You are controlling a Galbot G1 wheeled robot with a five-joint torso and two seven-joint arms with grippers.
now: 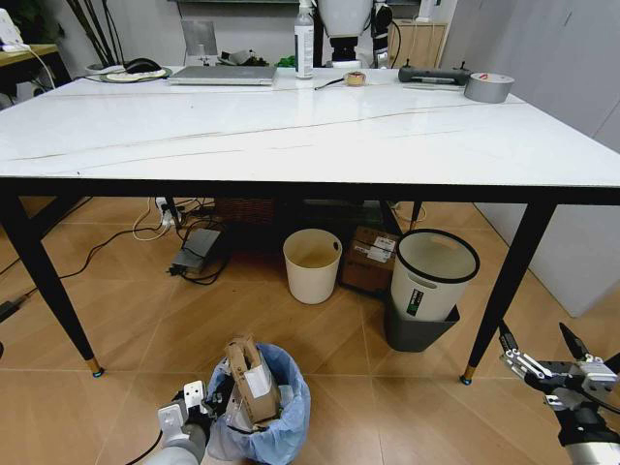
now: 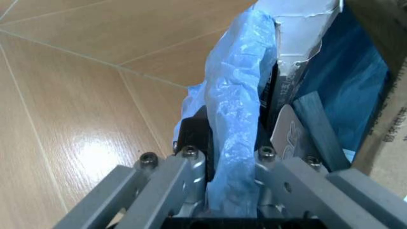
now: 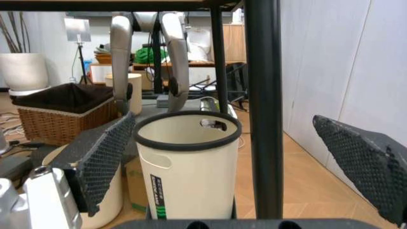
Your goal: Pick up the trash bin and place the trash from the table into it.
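Head view shows the left claw (image 1: 205,408) pinching the rim of the light, crinkly trash bin (image 1: 266,417) on the floor, while the right claw (image 1: 544,356) hangs open far away.

Picture edge cuts off the trash bin (image 1: 260,412) base.

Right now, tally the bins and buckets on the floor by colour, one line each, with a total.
Blue-bagged trash bin, gripped at the rim by the left gripper: 1
Cream bucket under the table: 1
White bin with black rim, set in a dark grey bin: 1
Dark grey bin: 1
Total: 4
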